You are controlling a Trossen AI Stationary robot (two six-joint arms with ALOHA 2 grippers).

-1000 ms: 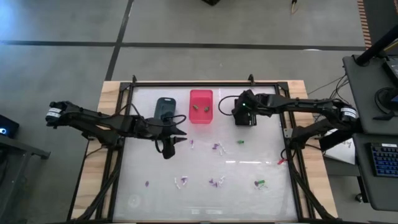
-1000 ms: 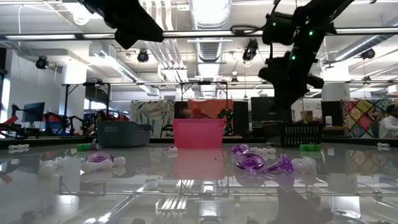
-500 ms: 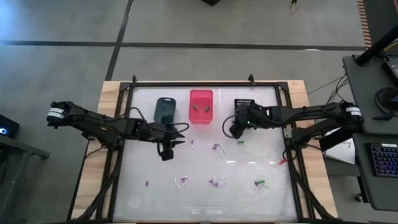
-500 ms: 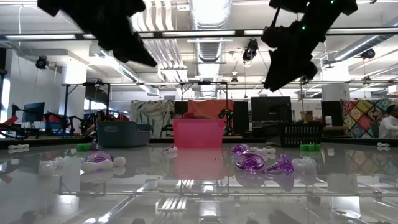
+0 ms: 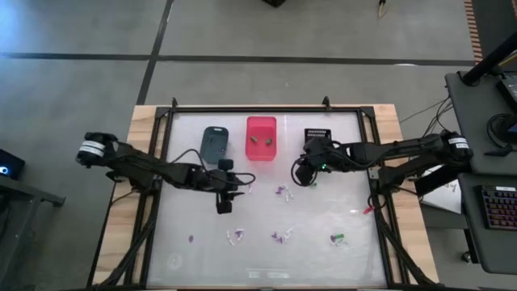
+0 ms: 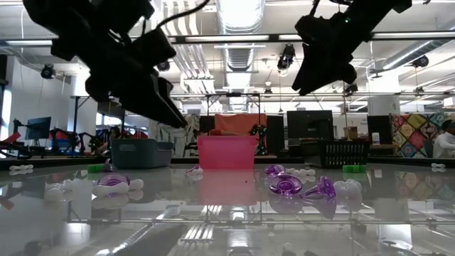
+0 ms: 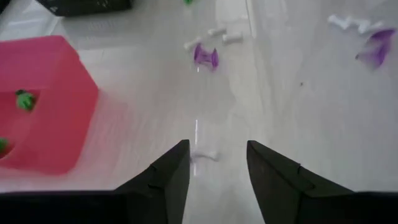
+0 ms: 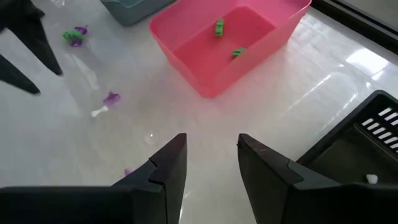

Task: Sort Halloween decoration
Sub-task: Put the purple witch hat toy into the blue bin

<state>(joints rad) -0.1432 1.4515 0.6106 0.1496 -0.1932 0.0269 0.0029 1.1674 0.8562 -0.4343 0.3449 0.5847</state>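
- The left gripper [image 5: 224,203] has dropped toward the table and its fingers have spread wider.
- The right gripper [image 5: 299,172] has swung from the black bin [image 5: 317,135] toward the middle.

Two slim black jointed arms with white elbow bands, looped black cables, and dark wedge-shaped fingers [image 7: 165,180]

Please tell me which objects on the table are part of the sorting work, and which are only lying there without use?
Part of the job:
- purple, white and green trinkets loose on the glass
- pink bin, with green pieces inside
- blue-grey bin
- black bin
- left gripper and right gripper, both open

Just lying about:
- red item by the table's right edge
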